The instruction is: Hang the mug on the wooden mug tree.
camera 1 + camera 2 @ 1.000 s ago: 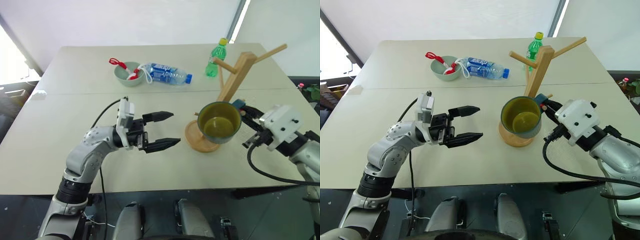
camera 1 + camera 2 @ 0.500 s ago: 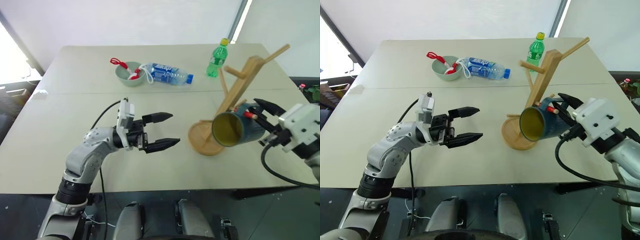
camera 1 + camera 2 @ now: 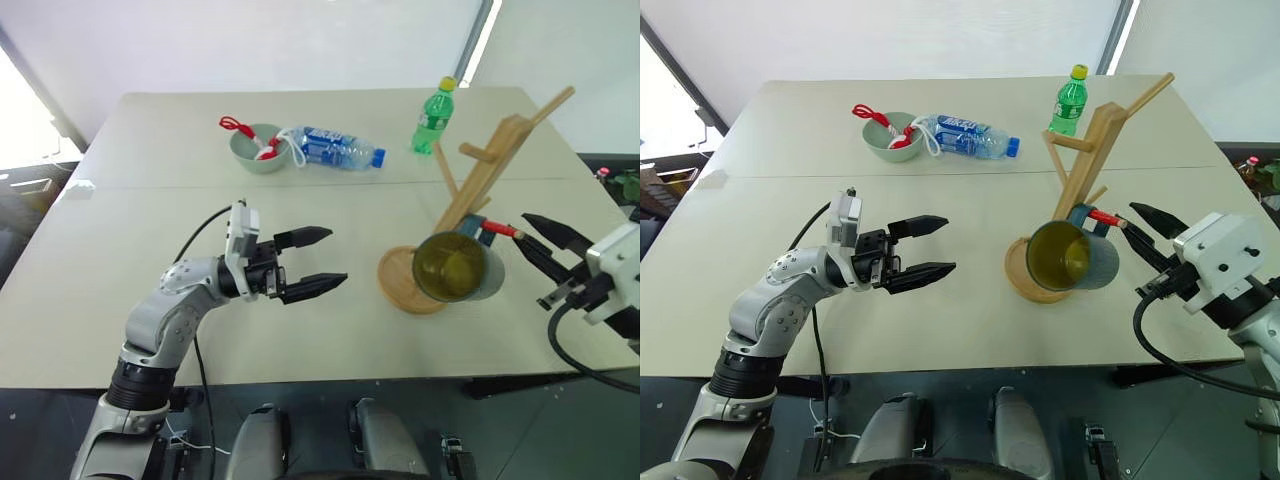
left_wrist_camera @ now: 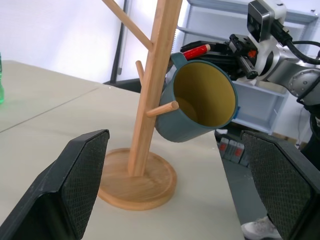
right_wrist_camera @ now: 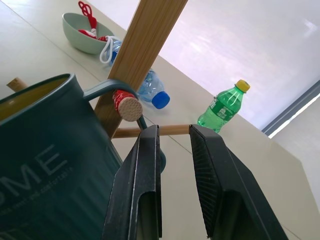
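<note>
Mug hanging by its handle on red-tipped peg of wooden mug tree, tilted, yellow-green mouth facing near edge of table. Tree toward table's right side, round base flat, post leaning toward far right corner. Right gripper just clear of mug by right edge, fingers narrow, holding nothing. Left gripper over table's middle, pointing at tree, fingers wide, nothing between them. Bowl, water bottle, green bottle near far edge.
</note>
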Tool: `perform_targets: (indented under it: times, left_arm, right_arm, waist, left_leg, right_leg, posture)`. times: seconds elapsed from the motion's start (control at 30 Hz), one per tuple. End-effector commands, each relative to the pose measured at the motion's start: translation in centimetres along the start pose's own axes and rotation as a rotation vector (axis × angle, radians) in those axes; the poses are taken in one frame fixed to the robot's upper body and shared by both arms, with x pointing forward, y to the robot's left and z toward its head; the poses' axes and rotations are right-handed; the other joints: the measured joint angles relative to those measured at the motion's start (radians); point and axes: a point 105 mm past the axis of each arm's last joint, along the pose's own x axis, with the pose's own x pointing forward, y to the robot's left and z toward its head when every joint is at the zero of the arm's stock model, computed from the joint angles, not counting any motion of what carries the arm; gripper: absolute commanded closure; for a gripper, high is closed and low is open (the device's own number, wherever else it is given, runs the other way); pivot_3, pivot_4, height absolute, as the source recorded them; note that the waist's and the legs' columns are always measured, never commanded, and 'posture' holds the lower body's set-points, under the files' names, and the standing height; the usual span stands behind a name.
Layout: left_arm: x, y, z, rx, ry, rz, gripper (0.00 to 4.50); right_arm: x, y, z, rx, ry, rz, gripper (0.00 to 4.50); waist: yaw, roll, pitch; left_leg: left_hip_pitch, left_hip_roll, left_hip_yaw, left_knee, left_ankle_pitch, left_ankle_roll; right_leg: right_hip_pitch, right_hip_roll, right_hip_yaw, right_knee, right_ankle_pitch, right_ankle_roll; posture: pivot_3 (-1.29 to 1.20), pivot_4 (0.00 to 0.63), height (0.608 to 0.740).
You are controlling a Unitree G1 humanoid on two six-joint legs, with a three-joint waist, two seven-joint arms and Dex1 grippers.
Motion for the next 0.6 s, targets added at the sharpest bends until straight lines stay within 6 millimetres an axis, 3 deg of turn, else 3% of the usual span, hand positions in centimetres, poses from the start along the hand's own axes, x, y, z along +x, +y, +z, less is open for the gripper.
perform_targets:
  times: [0.03, 0.17, 0.33, 0.6]
  left_arm:
    - [-0.4, 0.6, 0.8, 0.04, -0.028, 0.04, 0.0]
    - [-1.2, 2.0, 0.3, 0.041, -0.029, 0.134, 0.0]
    - [-2.7, 4.6, -1.2, 0.059, 0.01, 0.329, 0.0]
    - [-5.8, 6.7, -4.8, 0.076, 0.132, 0.616, 0.0]
  right_arm:
    - [-1.2, -0.9, 0.5, 0.002, -0.028, -0.044, 3.57]
    - [-2.4, -1.8, -0.9, 0.109, -0.026, -0.115, 3.57]
    - [-3.5, -2.0, -4.3, 0.227, 0.028, -0.218, 3.57]
    - [-1.8, -0.2, -9.9, 0.396, 0.049, -0.287, 3.57]
  waist:
    - [0.0, 0.0, 0.0]
    - [-0.001, 0.0, 0.0]
    - [-0.003, 0.0, -0.001]
    - [-0.004, 0.0, -0.001]
  left_leg:
    - [0.0, 0.0, 0.0, 0.0, 0.0, 0.0]
    - [0.0, 0.0, 0.0, 0.0, 0.0, 0.0]
    - [0.001, 0.0, 0.0, 0.0, 0.0, 0.0]
    - [0.001, 0.002, 0.0, 0.0, 0.0, 0.0]
  right_leg:
    - [0.0, 0.0, 0.0, 0.0, 0.0, 0.0]
    - [0.0, 0.0, 0.0, 0.0, 0.0, 0.0]
    - [0.001, 0.0, 0.0, 0.0, 0.0, 0.0]
    - [0.0, 0.0, 0.0, 0.001, 0.0, 0.0]
  posture:
    - [0.0, 0.15, 0.74]
    - [0.0, 0.15, 0.74]
    - [0.0, 0.15, 0.74]
    - [0.0, 0.15, 0.74]
